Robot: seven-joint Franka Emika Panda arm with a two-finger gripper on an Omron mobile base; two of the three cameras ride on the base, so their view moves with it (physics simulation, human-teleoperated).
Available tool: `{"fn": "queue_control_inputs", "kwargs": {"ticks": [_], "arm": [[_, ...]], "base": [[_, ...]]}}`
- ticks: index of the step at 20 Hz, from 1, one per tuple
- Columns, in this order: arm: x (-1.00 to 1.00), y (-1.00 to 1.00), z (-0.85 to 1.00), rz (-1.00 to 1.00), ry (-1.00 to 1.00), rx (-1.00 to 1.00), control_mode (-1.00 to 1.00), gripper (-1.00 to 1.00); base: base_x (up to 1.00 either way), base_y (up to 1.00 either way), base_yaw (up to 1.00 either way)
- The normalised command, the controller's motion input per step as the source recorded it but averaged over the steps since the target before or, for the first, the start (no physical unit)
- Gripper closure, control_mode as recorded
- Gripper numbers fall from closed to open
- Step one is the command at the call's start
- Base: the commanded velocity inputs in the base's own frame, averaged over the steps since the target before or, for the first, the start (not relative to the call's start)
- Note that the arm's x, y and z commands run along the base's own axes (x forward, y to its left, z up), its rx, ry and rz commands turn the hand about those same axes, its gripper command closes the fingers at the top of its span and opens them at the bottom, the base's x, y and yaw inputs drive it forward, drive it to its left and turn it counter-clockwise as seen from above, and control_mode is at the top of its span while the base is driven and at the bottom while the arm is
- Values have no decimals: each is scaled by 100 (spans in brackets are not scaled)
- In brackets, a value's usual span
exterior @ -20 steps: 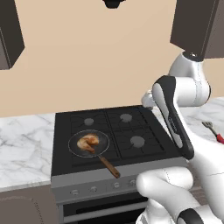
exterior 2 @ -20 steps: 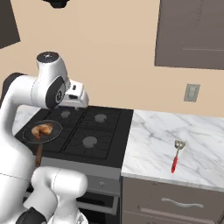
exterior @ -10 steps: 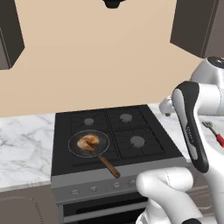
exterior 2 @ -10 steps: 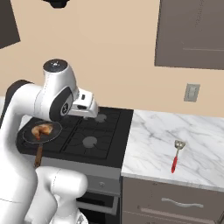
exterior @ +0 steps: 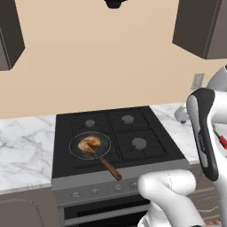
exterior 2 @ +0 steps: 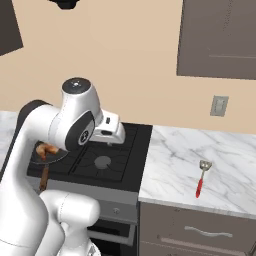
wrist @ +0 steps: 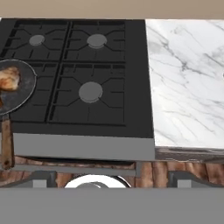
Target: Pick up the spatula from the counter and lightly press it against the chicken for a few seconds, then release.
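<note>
Marble counter (exterior 2: 227,157) right of black stove (exterior: 122,138) | beige wall (exterior: 111,57) | spatula (exterior 2: 201,178) on counter | gripper (wrist: 111,180) released, empty

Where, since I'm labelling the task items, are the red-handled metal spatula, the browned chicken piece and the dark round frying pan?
Red-handled metal spatula (exterior 2: 200,184): right base view, on its red handle.
Browned chicken piece (exterior: 88,144): left base view, its middle.
Dark round frying pan (exterior: 102,150): left base view, bare inner base.

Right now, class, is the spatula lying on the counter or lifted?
Lying flat: the spatula rests on the marble counter, untouched.
</note>
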Motion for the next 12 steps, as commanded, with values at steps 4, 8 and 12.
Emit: {"fn": "queue_control_inputs", "kwargs": {"ticks": [4, 8, 12], "arm": [[-4, -37, -14, -3, 1, -4, -100, -100], [0, -35, -15, -3, 4, -1, -100, -100], [0, -38, -10, -3, 11, 0, -100, -100]], "base": [[0, 0, 0], [0, 0, 0], [0, 0, 0]]}}
